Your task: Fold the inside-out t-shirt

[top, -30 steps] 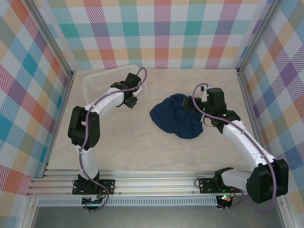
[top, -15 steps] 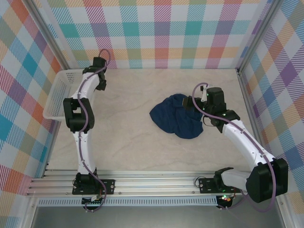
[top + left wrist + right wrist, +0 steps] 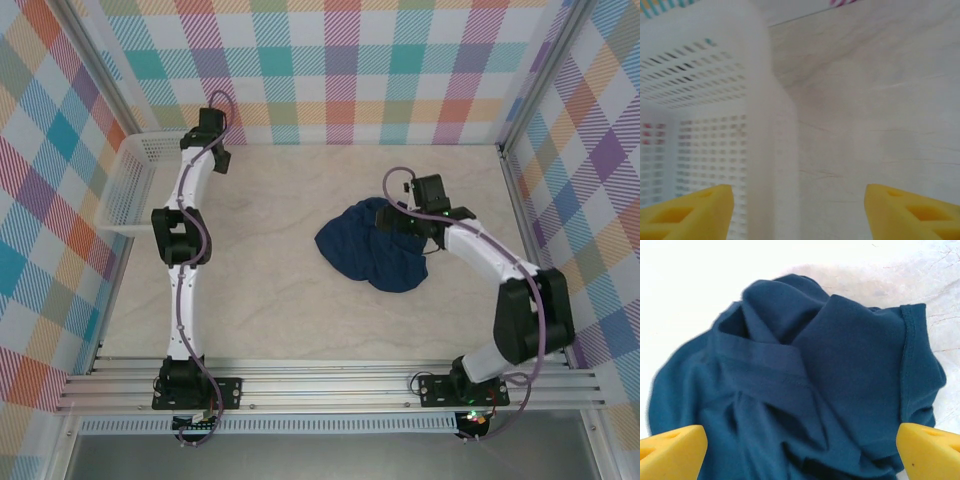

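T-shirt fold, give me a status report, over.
Left gripper open, beside the white basket at far left. Right gripper open, hovering over the t-shirt. Shirt crumpled mid-table, not yet folded. Basket well apart from it.

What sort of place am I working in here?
Probably a staged robot test cell, not a home: plaid panels wall in a pale tabletop, an aluminium rail runs along its near edge, and the props are one navy t-shirt and a white basket.

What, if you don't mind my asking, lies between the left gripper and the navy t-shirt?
Nothing. In the top external view, the stretch of table between the left gripper and the navy t-shirt is bare.
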You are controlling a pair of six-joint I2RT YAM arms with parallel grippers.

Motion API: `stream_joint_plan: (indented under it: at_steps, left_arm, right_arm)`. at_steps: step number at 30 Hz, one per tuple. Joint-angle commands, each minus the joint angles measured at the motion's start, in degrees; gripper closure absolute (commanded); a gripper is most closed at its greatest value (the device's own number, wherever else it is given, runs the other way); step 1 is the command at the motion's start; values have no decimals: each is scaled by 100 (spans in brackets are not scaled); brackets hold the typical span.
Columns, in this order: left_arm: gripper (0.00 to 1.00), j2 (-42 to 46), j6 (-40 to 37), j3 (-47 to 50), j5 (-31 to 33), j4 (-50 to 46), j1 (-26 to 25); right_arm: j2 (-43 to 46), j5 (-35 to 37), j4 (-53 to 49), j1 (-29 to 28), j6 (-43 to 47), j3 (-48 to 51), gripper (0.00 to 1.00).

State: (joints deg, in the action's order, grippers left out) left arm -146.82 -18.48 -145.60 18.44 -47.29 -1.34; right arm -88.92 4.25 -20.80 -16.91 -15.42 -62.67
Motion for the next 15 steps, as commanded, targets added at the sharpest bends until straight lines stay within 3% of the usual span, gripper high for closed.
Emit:
stream_joint_plan:
  at_steps: [1, 4, 7, 9, 12, 15]
  left_arm:
    - [28, 1579, 1189, 1144, -1776, 18, -230]
    - [23, 2935, 2123, 3369, -2941, 1355, -579]
    - [23, 3632, 2888, 5056, -3895, 2662, -1171]
    - [23, 3635, 2992, 5562, -4055, 2913, -1672]
    - [23, 3383, 2821, 5834, -3733, 2856, -2327]
    - [23, 3080, 2546, 5811, -3593, 2621, -2699]
  right_arm:
    - [-208, 135, -453, 345, 250, -294, 5]
    - [-501, -145, -753, 767, 273, -501, 9]
    - [-776, -213, -715, 872, 331, -546, 15]
    - [-1008, -417, -625, 882, 284, -612, 22]
    - [-1252, -564, -493, 901, 299, -658, 36]
    - [-1222, -565, -293, 901, 287, -536, 53]
